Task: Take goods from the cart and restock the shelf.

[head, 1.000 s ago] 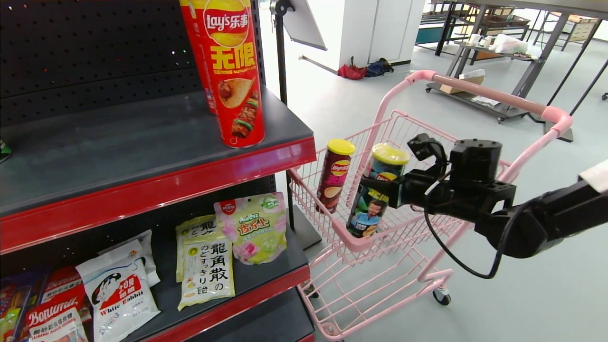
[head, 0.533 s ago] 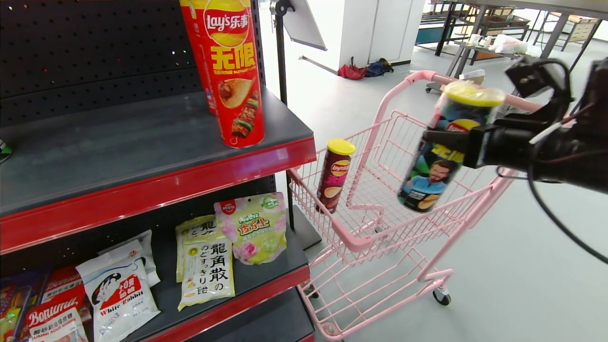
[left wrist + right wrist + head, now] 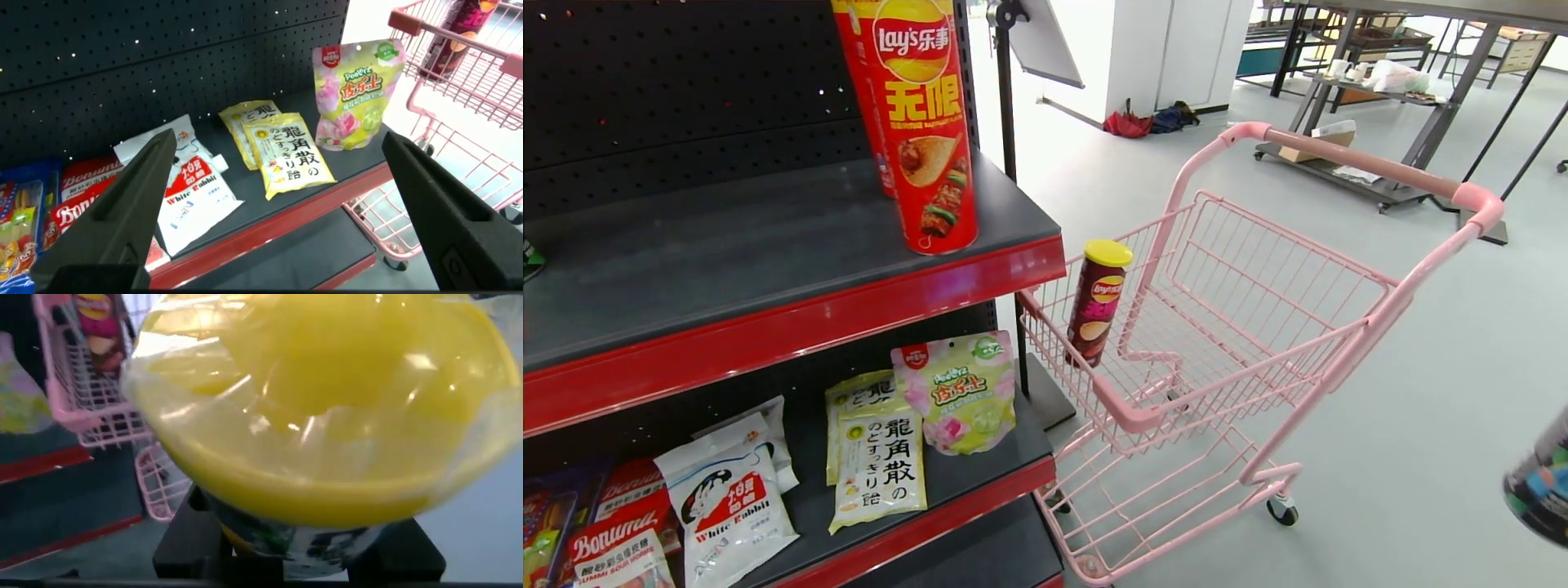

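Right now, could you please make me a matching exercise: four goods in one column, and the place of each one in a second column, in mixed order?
Goods:
1. tall red chip can
2. maroon chip can
3. green-and-pink snack bag
4. dark blue-green chip can

Places:
A. inside the pink cart
B. held in the right pincer
C. on the upper shelf board, near its front edge
D. on the lower shelf board

Pairs: 1-C, 2-A, 3-D, 4-B
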{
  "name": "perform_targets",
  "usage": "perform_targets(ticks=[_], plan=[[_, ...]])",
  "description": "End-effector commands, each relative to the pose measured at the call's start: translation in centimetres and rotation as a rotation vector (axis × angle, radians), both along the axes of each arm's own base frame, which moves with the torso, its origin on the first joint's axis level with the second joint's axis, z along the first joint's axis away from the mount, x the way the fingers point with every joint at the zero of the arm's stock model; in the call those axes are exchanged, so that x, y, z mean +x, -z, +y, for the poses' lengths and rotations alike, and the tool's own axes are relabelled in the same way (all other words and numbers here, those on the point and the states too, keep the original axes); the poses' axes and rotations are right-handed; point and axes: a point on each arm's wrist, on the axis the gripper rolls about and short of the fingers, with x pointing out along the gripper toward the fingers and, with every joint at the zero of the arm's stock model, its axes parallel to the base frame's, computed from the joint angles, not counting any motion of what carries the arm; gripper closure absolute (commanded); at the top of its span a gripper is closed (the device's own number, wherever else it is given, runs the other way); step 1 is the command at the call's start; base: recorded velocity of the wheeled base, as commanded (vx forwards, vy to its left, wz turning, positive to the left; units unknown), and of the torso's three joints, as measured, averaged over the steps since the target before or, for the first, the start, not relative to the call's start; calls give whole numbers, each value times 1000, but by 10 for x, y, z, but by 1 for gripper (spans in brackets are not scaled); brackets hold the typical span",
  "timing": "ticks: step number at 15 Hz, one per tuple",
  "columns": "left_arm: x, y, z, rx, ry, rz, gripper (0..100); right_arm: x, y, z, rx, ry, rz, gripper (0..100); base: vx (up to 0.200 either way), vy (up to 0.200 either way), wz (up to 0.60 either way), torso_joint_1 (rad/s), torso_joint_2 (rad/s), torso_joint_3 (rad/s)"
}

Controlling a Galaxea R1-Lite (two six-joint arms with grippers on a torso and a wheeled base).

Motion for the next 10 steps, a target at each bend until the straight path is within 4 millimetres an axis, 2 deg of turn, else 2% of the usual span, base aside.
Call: perform_targets(ticks=[1,5,10], plan=[[0,0,0,0,0,2,0,-50,36,-10,-42,149,-46,100,0,0,0,0,0,0],[0,0,0,1,0,0,0,-49,34,-10,-45,146,-38,100,0,0,0,5,-21,-18],[0,0,0,0,0,0,0,-46,26,-9,-42,117,-46,100,0,0,0,116,-413,-301]])
